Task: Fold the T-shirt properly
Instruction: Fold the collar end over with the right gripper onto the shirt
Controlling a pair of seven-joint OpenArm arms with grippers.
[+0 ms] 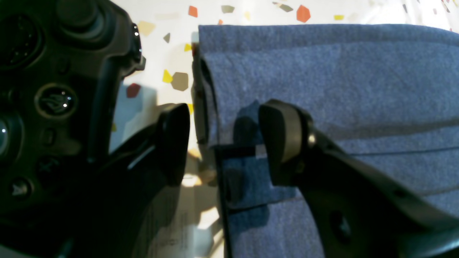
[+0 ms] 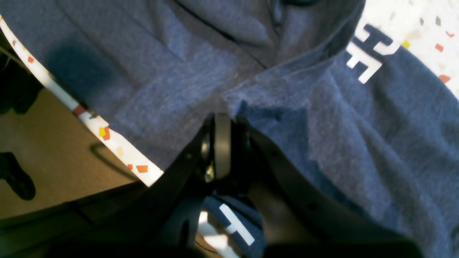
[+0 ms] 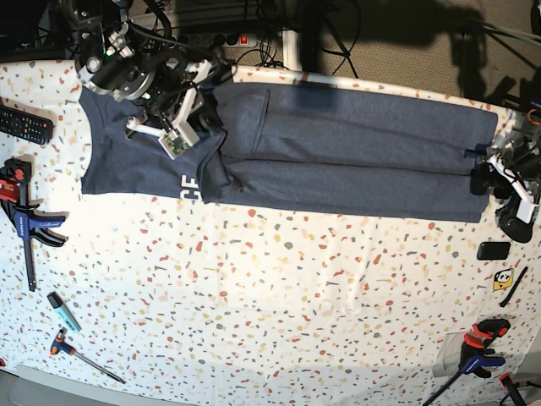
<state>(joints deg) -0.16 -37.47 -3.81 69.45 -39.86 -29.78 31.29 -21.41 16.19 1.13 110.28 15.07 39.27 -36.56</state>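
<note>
So, quick rundown:
right gripper (image 2: 222, 143): clamped tight on a bunched fold of the T-shirt (image 3: 338, 152)
shirt: long band across the table's (image 3: 279, 313) far side
left gripper (image 1: 224, 143): fingers partly apart, straddling the hem
tip: pinch every hem layer before lifting

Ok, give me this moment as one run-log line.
T-shirt: long band on table | right gripper: shut on T-shirt | left gripper: open at shirt's end
</note>
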